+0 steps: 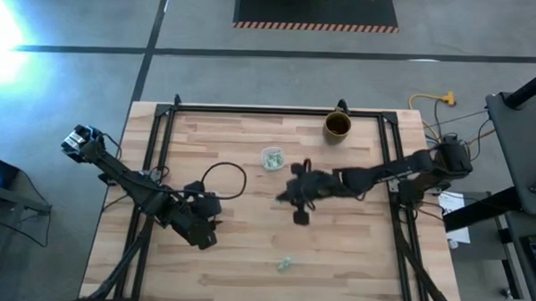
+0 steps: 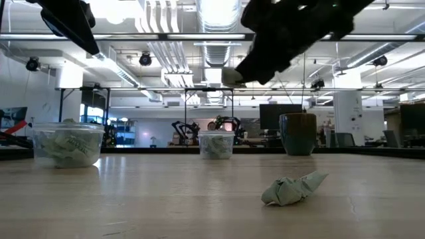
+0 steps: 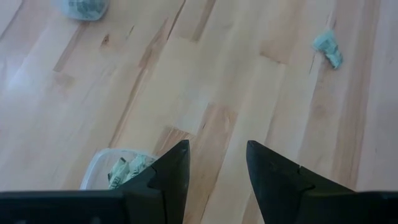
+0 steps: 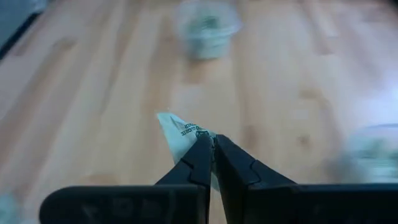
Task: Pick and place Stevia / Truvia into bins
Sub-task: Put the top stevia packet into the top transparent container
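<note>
My right gripper (image 4: 213, 144) hangs above the middle of the table (image 1: 287, 196), shut on a pale green Stevia sachet (image 4: 181, 132). A crumpled sachet (image 2: 292, 188) lies near the front edge (image 1: 285, 263). One clear cup with sachets (image 1: 272, 158) stands far of centre. The other clear cup (image 3: 118, 171) stands just beside my left gripper (image 3: 217, 165), which is open over the left part of the table (image 1: 202, 233) with nothing between its fingers. My right gripper pinches one end of the sachet (image 4: 191, 138) between its two fingertips. The fingers slant down from the table's right side. The rest of the sachet sticks out past the fingertips, lifted clear of the table.
A brown mug (image 1: 338, 126) stands at the far edge, right of centre. A black cable loop (image 1: 224, 180) lies by the left arm. Bare wood stretches between the cups and the front edge (image 1: 353, 261).
</note>
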`<move>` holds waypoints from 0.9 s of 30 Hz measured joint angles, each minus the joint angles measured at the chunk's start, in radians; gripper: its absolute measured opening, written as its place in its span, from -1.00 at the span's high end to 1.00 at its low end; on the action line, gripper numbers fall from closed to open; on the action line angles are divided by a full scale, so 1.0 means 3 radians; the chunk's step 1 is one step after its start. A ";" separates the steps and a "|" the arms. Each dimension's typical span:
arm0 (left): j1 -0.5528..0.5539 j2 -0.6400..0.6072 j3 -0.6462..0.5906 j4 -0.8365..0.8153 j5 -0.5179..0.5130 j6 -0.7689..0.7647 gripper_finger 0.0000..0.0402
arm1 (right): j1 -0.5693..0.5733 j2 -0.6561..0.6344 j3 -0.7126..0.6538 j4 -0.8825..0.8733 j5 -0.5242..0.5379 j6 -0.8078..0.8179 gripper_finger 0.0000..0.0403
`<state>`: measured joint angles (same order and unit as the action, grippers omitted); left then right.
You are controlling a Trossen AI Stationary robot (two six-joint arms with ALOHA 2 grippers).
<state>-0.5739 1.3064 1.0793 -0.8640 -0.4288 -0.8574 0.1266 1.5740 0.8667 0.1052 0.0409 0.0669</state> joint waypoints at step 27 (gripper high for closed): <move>0.0009 0.0000 0.0000 0.0452 -0.0531 -0.0010 0.30 | -0.1205 0.0213 0.0311 -0.0223 0.0107 -0.0164 0.96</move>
<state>-0.5713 1.3064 1.0794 -0.7285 -0.5880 -0.8604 -0.2348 1.6381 0.9600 0.0383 0.0731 0.0177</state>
